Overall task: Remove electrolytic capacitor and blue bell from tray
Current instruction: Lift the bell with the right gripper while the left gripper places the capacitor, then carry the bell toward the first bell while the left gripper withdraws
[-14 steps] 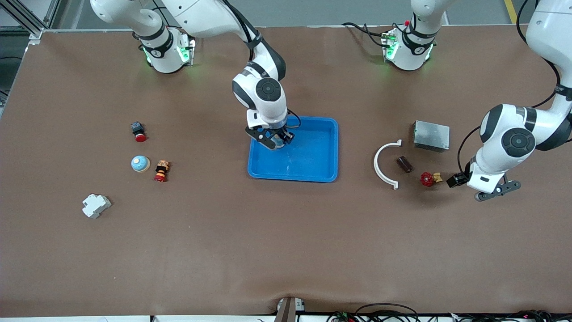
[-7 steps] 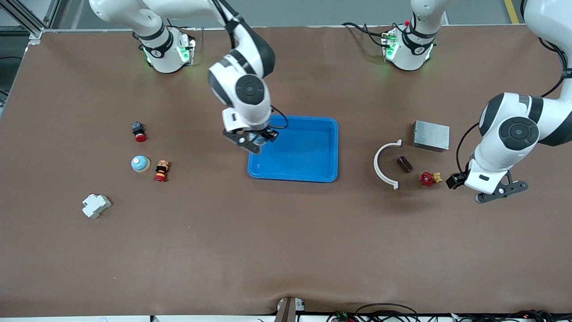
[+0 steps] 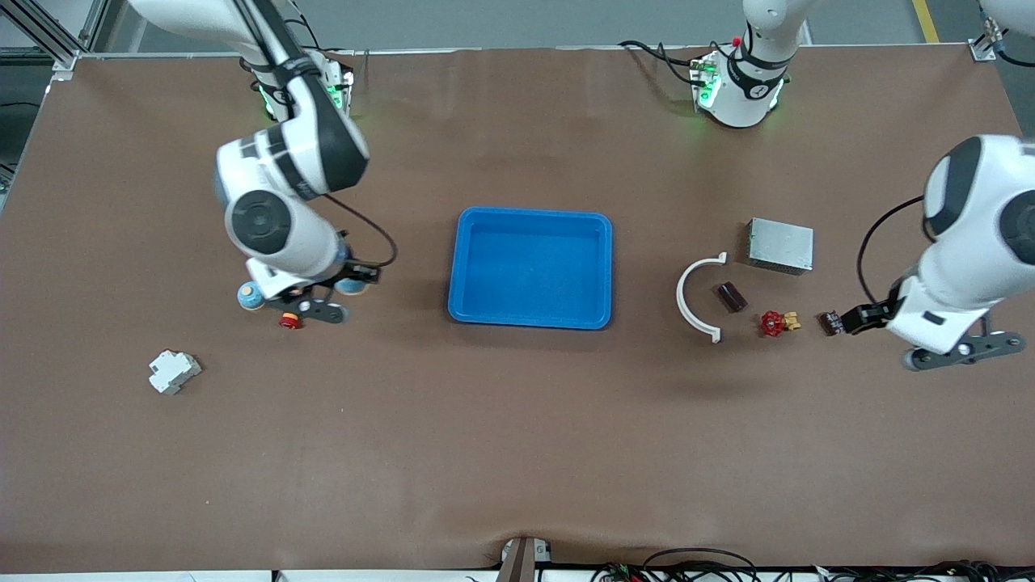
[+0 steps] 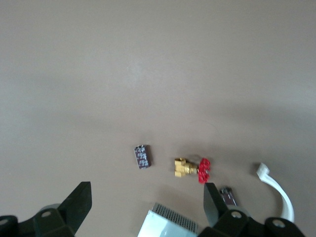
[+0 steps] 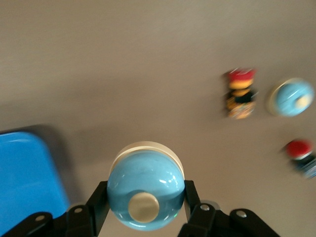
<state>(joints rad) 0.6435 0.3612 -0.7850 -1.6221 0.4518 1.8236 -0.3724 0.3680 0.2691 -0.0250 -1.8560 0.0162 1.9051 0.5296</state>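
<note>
Bell (image 5: 145,185) sat clamped in right gripper (image 5: 143,207), out of tray (image 3: 530,267), over bare table at tray's 9 o'clock, beside second bell (image 3: 250,297). Capacitor (image 3: 732,297) lay on table at tray's 3 o'clock, near left gripper (image 4: 143,217), which hung agape, empty.

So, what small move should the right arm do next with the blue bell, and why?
Probably lower and release: the right end effector holds the blue bell over bare table, clear of the tray, beside another bell.
</note>
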